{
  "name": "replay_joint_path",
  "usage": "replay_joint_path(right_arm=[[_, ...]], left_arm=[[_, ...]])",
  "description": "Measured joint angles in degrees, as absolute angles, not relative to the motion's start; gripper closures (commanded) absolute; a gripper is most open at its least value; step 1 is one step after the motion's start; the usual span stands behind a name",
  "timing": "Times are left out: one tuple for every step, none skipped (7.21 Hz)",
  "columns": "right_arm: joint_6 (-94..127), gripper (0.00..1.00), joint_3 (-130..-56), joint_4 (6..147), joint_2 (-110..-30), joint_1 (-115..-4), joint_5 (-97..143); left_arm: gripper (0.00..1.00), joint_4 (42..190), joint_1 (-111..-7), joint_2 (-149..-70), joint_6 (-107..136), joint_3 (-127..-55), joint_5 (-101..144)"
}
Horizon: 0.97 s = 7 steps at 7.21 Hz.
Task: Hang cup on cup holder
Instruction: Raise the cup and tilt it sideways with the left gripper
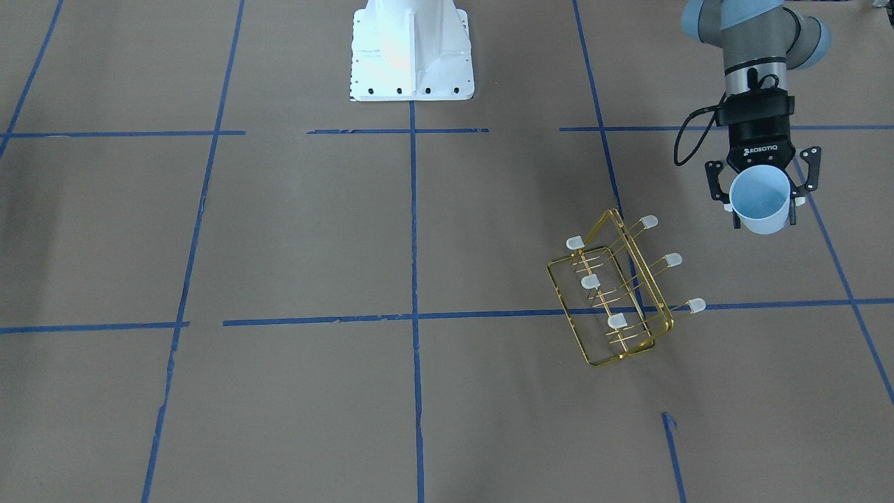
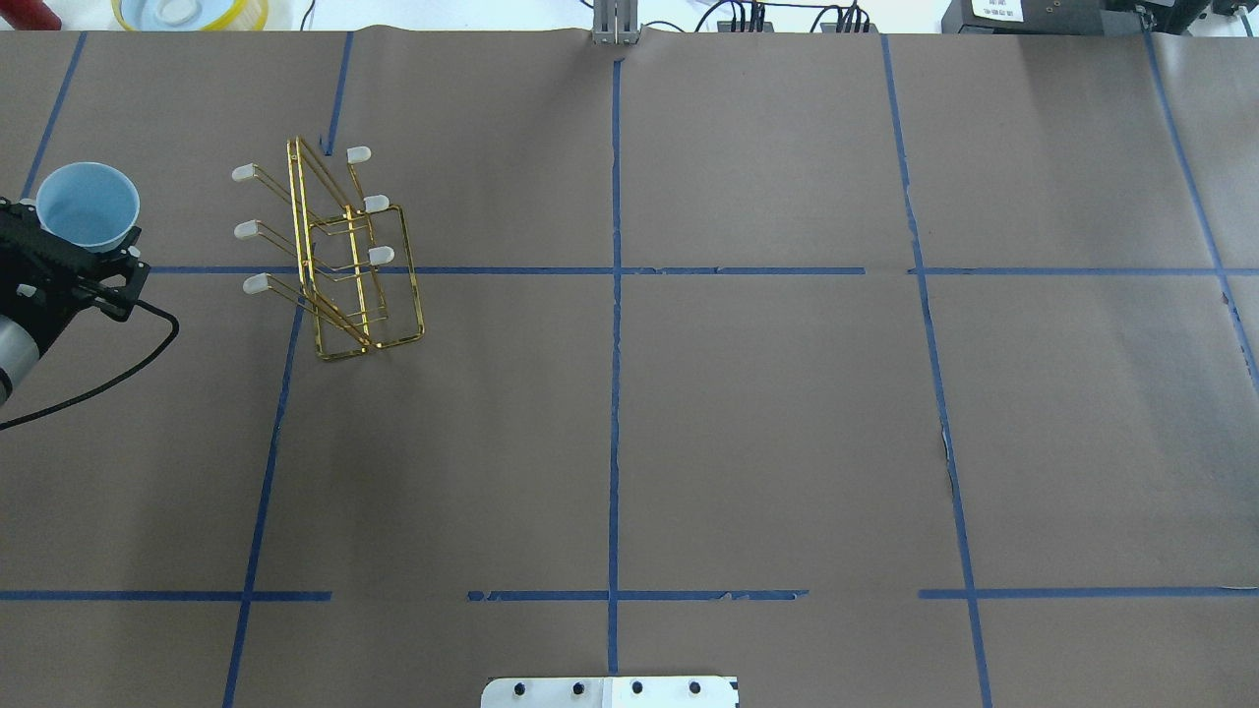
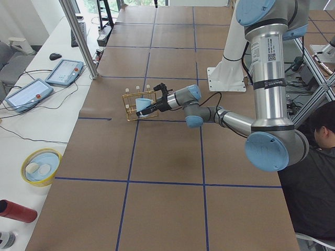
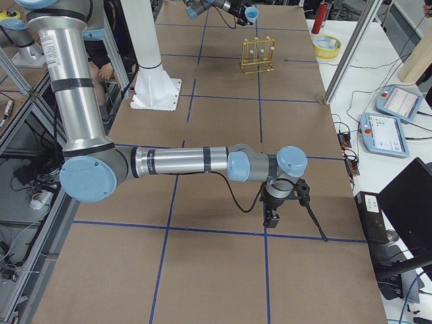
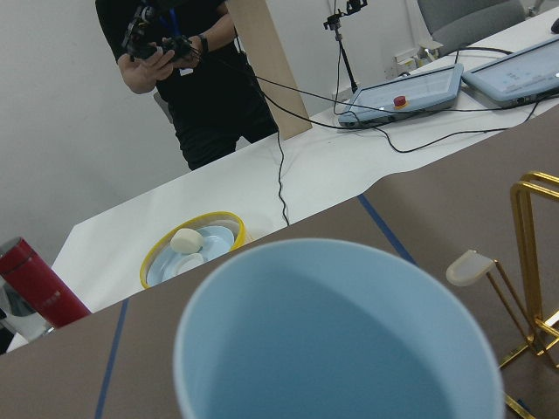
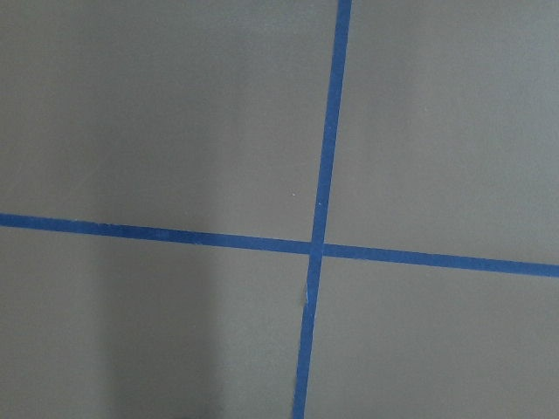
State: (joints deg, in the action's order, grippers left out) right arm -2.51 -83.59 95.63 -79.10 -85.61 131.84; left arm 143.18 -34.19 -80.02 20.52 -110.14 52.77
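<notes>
My left gripper (image 1: 763,209) is shut on the pale blue cup (image 1: 760,199), one finger on each side of it. It holds the cup above the table, tilted, with the open mouth facing upward. In the overhead view the cup (image 2: 87,205) is at the far left edge. The gold wire cup holder (image 2: 339,256) with white-capped prongs stands to its right, apart from it. The cup's mouth (image 5: 341,349) fills the left wrist view, with one capped prong (image 5: 470,267) to its right. My right gripper (image 4: 271,214) shows only in the exterior right view, low over the table; it is open.
A yellow bowl (image 3: 41,166) and a red bottle (image 3: 15,210) sit on the white bench beyond the table's end. Teach pendants (image 3: 65,71) and a metal post (image 3: 78,36) stand along the far edge. The white robot base (image 1: 412,52) is at the table's middle.
</notes>
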Motion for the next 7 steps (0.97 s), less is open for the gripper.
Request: replay_joint_path(right_arm=[[-2.5, 0.00, -83.6, 95.6, -79.1, -85.6, 131.8], [-2.5, 0.00, -83.6, 95.6, -79.1, -85.6, 131.8], [-2.5, 0.00, -83.6, 95.6, -79.1, -85.6, 131.8], [-2.5, 0.00, -83.6, 95.6, -79.1, -85.6, 131.8], [-2.5, 0.00, -83.6, 95.6, -79.1, -85.6, 131.8], [-2.5, 0.00, -83.6, 95.6, -79.1, -85.6, 131.8], [-2.5, 0.00, -83.6, 95.6, -79.1, -85.6, 131.8]], left_arm=[[0.89, 140.8, -32.0, -79.7, 16.6, -110.6, 48.2], [0.89, 138.4, -30.0, -79.6, 12.5, -110.7, 43.5], [0.89, 137.1, -29.0, -79.6, 6.0, -110.9, 39.8], [0.89, 136.6, -28.6, -79.7, -1.5, -111.1, 35.8], [0.88, 136.4, -28.0, -79.7, -9.0, -111.3, 31.2], [0.87, 136.2, -26.7, -79.7, -16.0, -111.3, 26.2], [0.88, 136.0, -25.4, -79.9, -22.2, -111.4, 21.7]])
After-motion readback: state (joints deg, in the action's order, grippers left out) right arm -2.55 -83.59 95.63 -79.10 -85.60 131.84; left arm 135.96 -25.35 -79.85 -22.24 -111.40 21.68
